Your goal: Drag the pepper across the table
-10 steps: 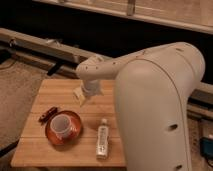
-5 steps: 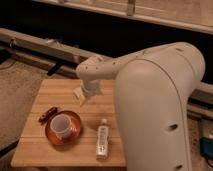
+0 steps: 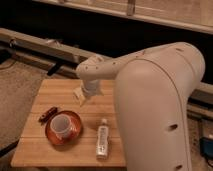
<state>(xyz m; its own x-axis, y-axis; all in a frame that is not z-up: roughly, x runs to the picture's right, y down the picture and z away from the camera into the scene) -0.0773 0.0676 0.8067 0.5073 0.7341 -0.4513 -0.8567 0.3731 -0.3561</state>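
The pepper (image 3: 48, 114) is a small dark-red sliver lying on the left part of the light-wood table (image 3: 45, 149), just off the upper-left rim of the copper-orange plate (image 3: 75, 131). My gripper (image 3: 80, 95) hangs over the table's back middle, up and to the right of the pepper and well apart from it. It is open and holds nothing. The big white arm fills the right side of the view and hides the table's right edge.
A white cup (image 3: 61, 125) stands on the plate. A clear plastic bottle (image 3: 102, 139) lies on the table right of the plate, near the front edge. Dark rails and cables run behind the table.
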